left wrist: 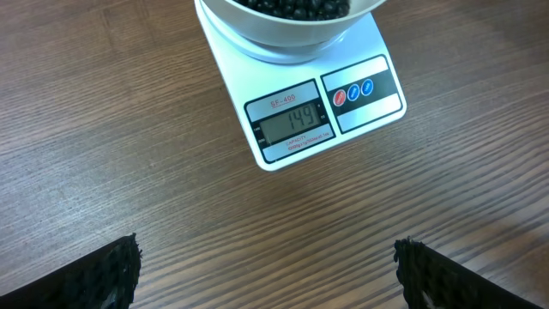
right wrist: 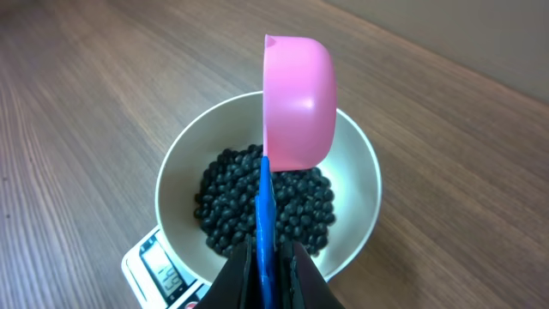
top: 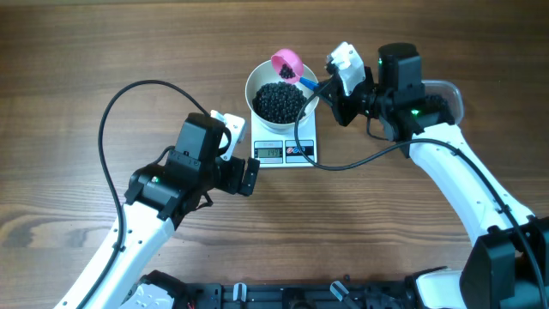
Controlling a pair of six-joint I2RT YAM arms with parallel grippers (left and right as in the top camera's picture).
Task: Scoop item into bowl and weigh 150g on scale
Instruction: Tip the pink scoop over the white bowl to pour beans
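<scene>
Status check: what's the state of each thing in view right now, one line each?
scale: on, display reads 149.
bowl: upright on the scale, partly filled.
black beans: heaped inside the bowl.
pink scoop: tipped on its side above the bowl.
right gripper: shut on the pink scoop's blue handle.
left gripper: open, empty, over the table in front of the scale.

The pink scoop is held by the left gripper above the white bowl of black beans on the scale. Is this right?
No. The right gripper holds the pink scoop, as the right wrist view shows; the left gripper is open. The scoop is above the white bowl of black beans on the scale.
</scene>
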